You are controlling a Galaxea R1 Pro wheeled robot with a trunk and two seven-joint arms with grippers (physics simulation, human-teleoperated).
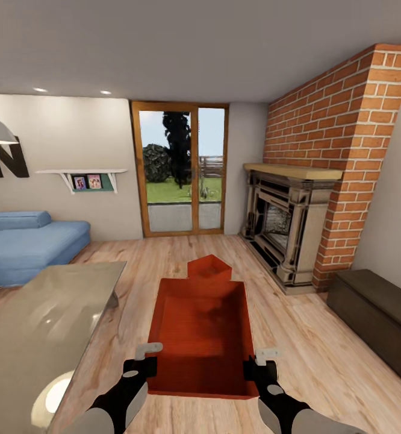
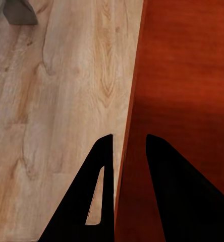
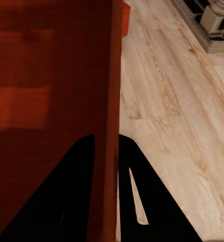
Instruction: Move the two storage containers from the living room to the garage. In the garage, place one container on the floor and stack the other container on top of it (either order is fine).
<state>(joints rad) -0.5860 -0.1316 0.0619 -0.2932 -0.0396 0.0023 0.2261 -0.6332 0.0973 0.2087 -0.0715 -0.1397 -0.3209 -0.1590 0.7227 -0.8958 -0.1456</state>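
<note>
Held up over the light wood floor (image 1: 321,337) of the living room — a red bin (image 1: 203,325), long sides gripped from both flanks. Left hand (image 1: 141,360) clamped on the bin's left wall, one finger (image 2: 92,201) outside, the other inside. Right hand (image 1: 259,361) clamped likewise on the right wall. Just past the far end, a second red bin (image 1: 209,268), partly hidden. Grey tabletop (image 1: 44,325) at left, fireplace (image 1: 285,223) and glass doors (image 1: 179,169) ahead.
</note>
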